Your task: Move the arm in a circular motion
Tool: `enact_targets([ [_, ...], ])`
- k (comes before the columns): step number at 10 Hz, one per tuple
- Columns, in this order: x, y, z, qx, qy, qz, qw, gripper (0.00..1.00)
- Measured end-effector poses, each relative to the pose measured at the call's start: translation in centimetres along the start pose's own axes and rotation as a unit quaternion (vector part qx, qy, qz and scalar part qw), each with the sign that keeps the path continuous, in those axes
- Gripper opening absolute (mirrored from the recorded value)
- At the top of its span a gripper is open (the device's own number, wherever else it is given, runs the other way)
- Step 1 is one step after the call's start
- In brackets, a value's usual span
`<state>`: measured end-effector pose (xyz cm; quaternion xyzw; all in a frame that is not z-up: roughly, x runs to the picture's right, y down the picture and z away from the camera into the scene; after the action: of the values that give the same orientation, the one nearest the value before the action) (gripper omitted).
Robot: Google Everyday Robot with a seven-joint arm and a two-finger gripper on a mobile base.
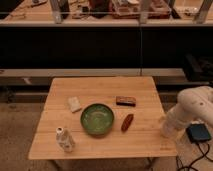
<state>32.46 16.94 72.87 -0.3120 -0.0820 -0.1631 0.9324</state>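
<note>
Arm (194,106) holds its claw (166,131) at the right edge of the table (100,86); its opening cannot be told.
</note>
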Motion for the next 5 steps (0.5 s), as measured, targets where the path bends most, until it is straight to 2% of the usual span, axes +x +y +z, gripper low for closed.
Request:
enact_targets([
  [1,0.8,-4.2,0.0,0.004,0.013,0.02,0.9997,0.65],
  [2,-0.1,-10.3,0.0,0.014,0.022,0.029,0.9992,0.65],
  [3,-1.6,-14.2,-0.2,0.022,0.021,0.027,0.9992,0.65],
  [4,-4.1,-18.8,-0.4,0.031,0.019,0.019,0.9992,0.65],
  [5,-8.6,-23.8,-0.8,0.044,0.008,-0.01,0.999,0.65],
])
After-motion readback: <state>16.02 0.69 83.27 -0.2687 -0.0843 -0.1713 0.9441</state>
